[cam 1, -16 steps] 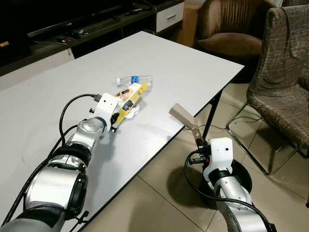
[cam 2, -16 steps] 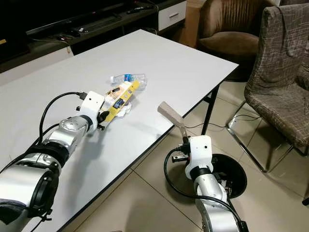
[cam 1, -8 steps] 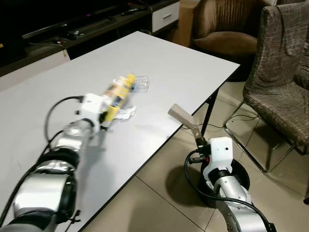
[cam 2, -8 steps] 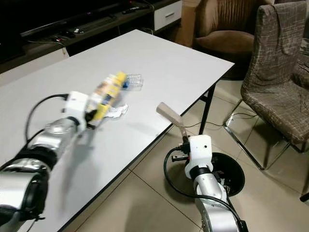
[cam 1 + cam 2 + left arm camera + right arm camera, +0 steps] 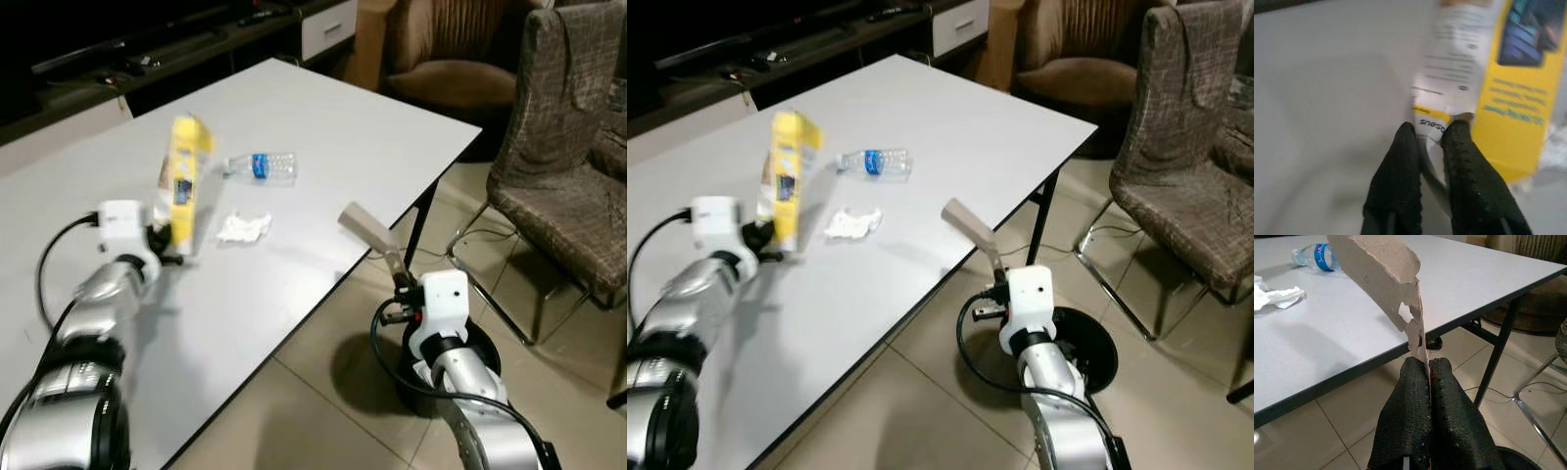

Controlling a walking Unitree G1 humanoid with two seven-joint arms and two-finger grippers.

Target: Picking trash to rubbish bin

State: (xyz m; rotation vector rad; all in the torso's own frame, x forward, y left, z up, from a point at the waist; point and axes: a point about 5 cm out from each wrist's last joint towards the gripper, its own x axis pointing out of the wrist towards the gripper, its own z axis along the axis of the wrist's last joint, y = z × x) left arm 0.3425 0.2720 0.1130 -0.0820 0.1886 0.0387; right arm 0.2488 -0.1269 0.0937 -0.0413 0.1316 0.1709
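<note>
1. my left gripper (image 5: pixel 1432 134) is pinched closed on the lower edge of a yellow carton (image 5: pixel 183 183), which i hold upright above the white table (image 5: pixel 372 147), near its left part.
2. in my left wrist view the two black fingers (image 5: pixel 1400 166) squeeze the carton's folded white and yellow flap between them (the printing there is blurred, so i cannot read it).
3. my right gripper (image 5: pixel 1426 369) is clamped on a torn piece of brown cardboard (image 5: pixel 369 227), holding it by its thin lower end so that the wide end tilts up toward the table's edge.
4. this gripper is off the table, over the tiled floor (image 5: pixel 323 411), and just behind my right wrist sits the round black rubbish bin (image 5: pixel 1089 345).
5. on the table a crumpled white tissue (image 5: pixel 243 227) lies just beside the carton, not touching it.
6. a clear plastic bottle (image 5: pixel 260 165) with a blue label lies on its side a bit farther in, apart from the tissue.
7. beyond the table's far right corner stand a patterned chair (image 5: pixel 563 147) and a brown armchair (image 5: pixel 456 59).
</note>
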